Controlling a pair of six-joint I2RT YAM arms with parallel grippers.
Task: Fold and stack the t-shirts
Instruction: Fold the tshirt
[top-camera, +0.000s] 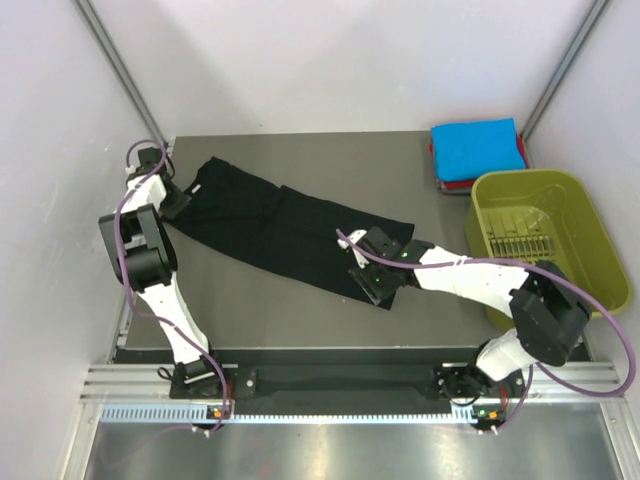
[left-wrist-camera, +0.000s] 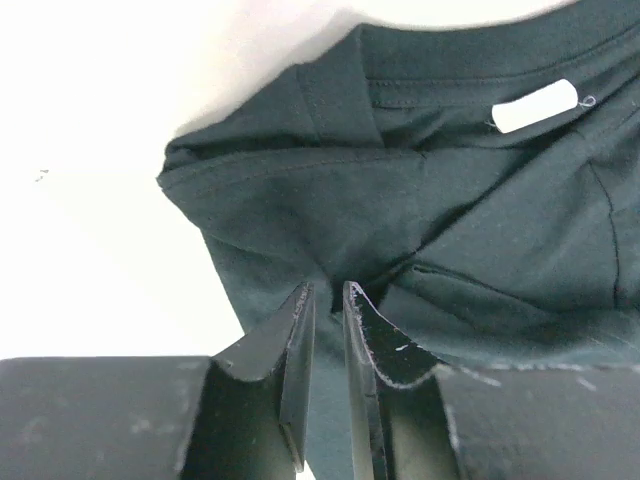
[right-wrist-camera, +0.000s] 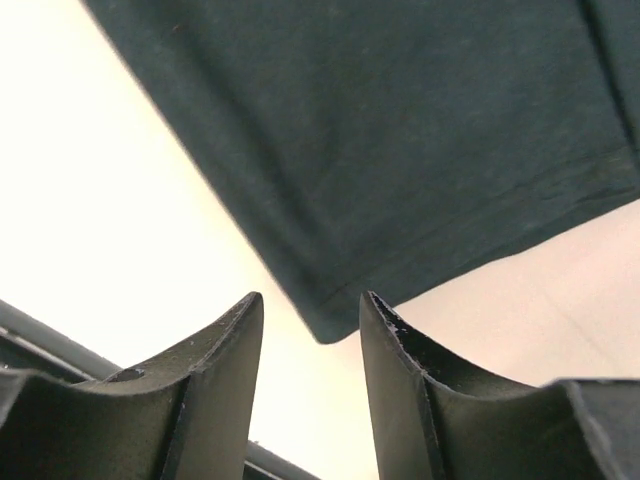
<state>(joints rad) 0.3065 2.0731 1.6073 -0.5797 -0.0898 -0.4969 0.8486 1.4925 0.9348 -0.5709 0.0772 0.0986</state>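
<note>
Your left gripper (left-wrist-camera: 328, 300): jaws nearly shut, pinching black t-shirt (top-camera: 280, 225) cloth near collar at table's (top-camera: 300, 320) far left. Your right gripper (right-wrist-camera: 312, 325): jaws apart, bottom hem corner between them, not yet clamped. Black shirt lies as long diagonal strip, part-folded by look; cross-folds and stacking left. Blue t-shirt (top-camera: 478, 150) already folded atop red t-shirt (top-camera: 458, 185), far right, beside green basket (top-camera: 590, 230).

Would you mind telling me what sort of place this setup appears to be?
Probably a robot lab test cell: pale enclosure walls around a grey table, an aluminium mounting rail carrying the arms, and staged laundry like the black t-shirt.
</note>
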